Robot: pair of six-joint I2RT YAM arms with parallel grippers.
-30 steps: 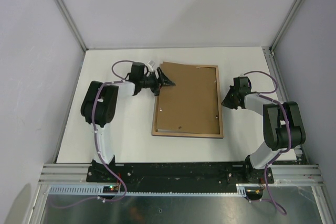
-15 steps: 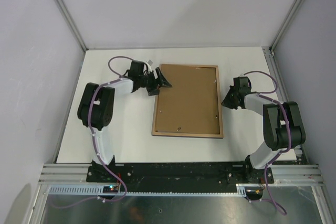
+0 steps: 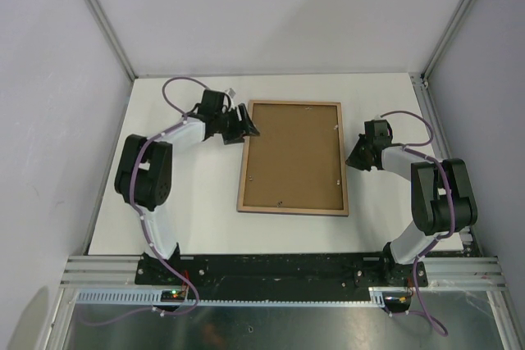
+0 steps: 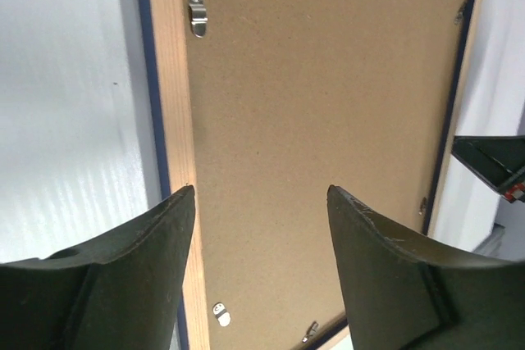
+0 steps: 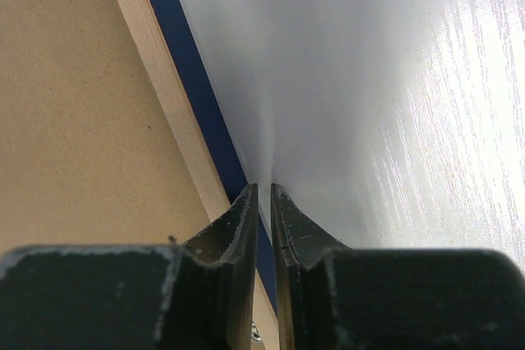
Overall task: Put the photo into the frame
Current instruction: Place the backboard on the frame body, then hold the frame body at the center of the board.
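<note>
The frame (image 3: 291,210) lies face down on the white tabletop (image 3: 205,202) between the two arms. Its pale wood back is up, and a brown backing board (image 3: 293,157) fills the opening, so the photo cannot be seen. The frame now lies flat and square; a second ago its far left corner looked skewed under the left arm.

Partway up the frame's right side, the right gripper (image 3: 351,160) rests where it was a second ago. In the right wrist view its tips (image 5: 264,188) are drawn almost together, leaving only a thin slit with nothing visible in it. They sit at the navy outer edge of the frame (image 5: 156,96).

Farther back, the left gripper (image 3: 248,130) has moved back to the board's left edge. A second ago it reached over the far left corner; now it straddles the frame's left rim near that corner, and the arm's elbow has swung nearer and to the left. In the left wrist view the gripper (image 4: 260,194) is spread wide and holds nothing. Below it are the wood rim (image 4: 168,79), the board (image 4: 320,79) and a small metal clip (image 4: 197,10).
</note>
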